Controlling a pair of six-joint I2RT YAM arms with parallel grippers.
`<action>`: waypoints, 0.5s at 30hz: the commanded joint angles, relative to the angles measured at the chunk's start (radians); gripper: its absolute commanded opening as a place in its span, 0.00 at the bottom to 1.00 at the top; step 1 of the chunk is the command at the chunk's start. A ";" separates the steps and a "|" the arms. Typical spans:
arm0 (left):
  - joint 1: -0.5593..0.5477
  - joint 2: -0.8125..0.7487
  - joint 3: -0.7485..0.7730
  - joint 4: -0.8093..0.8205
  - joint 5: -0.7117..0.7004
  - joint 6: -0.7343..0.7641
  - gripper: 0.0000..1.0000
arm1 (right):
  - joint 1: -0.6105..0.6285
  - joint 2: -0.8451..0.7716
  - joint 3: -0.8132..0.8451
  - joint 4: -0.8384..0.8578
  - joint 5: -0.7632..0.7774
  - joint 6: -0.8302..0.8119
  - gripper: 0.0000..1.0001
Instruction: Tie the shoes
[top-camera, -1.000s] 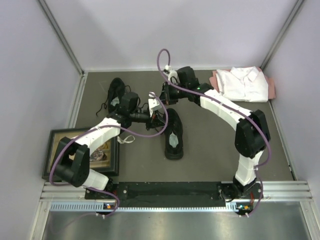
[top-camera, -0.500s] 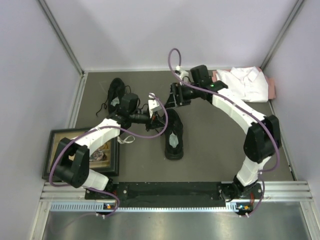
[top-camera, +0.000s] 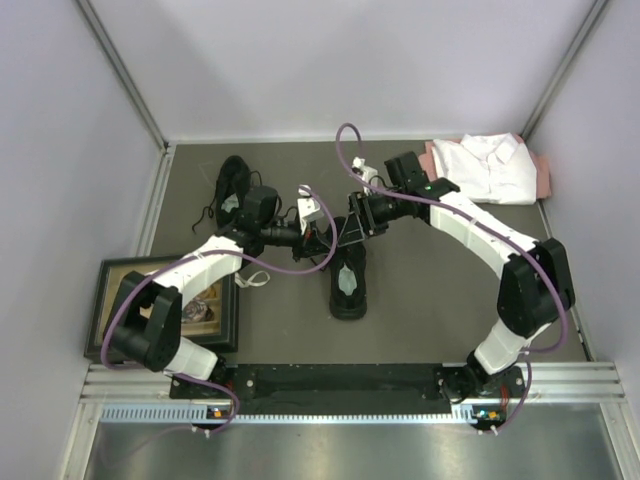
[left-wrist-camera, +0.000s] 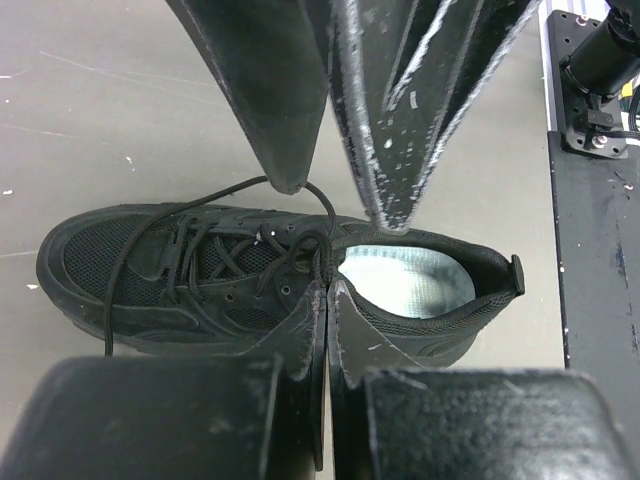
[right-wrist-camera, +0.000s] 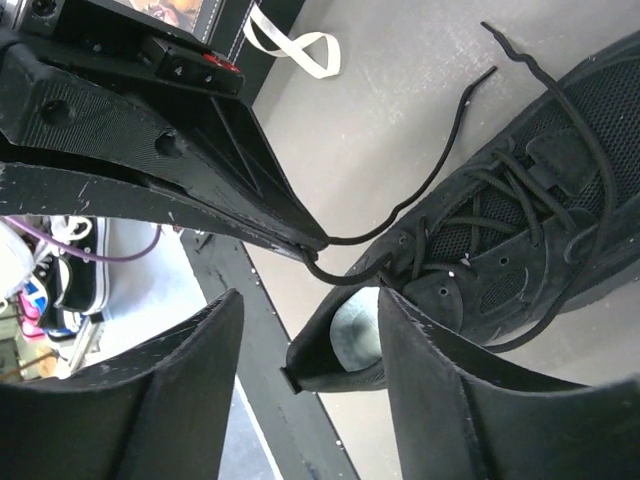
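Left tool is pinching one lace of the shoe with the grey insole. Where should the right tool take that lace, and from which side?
Probably the raised stretch of lace just past the tips of the left tool, where it seems to hang clear of the shoe. Bring the open right tool in opposite, fingers straddling the strand.

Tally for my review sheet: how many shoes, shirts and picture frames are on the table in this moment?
Black shoes: 2
Folded white shirt: 1
Dark picture frame: 1
Total: 4
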 joint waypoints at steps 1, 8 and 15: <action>-0.004 0.003 0.022 0.052 0.018 0.001 0.00 | 0.008 0.013 -0.007 0.054 -0.025 -0.045 0.53; -0.003 0.011 0.030 0.052 0.022 0.001 0.00 | 0.022 0.044 0.002 0.069 -0.018 -0.025 0.50; -0.004 0.022 0.036 0.053 0.018 0.001 0.00 | 0.025 0.067 0.015 0.075 -0.025 0.002 0.43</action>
